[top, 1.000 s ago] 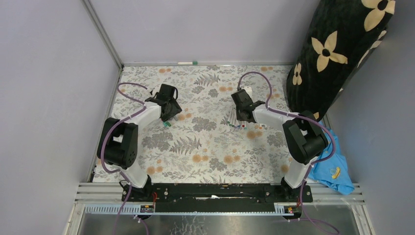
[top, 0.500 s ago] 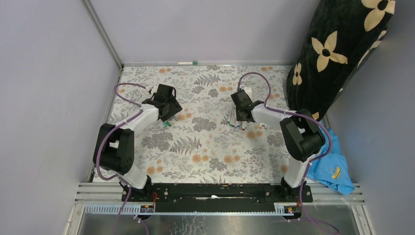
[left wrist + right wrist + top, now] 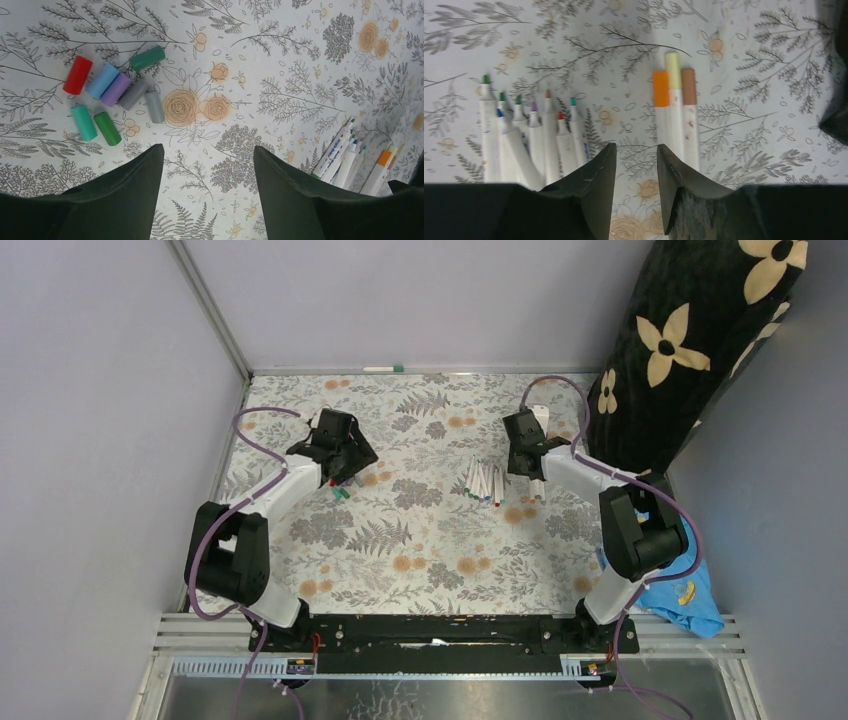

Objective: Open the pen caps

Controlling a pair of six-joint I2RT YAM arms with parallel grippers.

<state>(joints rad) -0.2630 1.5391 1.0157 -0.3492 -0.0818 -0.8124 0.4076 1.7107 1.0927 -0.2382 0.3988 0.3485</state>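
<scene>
Eight loose caps (image 3: pixel 116 89) lie on their sides in the upper left of the left wrist view, all off their pens. A red cap (image 3: pixel 77 75), a light blue cap (image 3: pixel 102 80), a purple cap (image 3: pixel 116 89) and a grey cap (image 3: pixel 133 94) lie side by side in a slanted row, touching or nearly so. A second grey cap (image 3: pixel 154 106) lies just right of that row. A dark green cap (image 3: pixel 147 58) lies above it, tilted. Below the row, a teal cap (image 3: pixel 83 122) and a green cap (image 3: pixel 107 128) lie next to each other.

In the upper middle of the right wrist view, an orange cap (image 3: pixel 660 88), a pale yellow cap (image 3: pixel 672 64) and a brown cap (image 3: pixel 688 86) sit on the ends of three white pens (image 3: pixel 672 125) lying side by side.
</scene>
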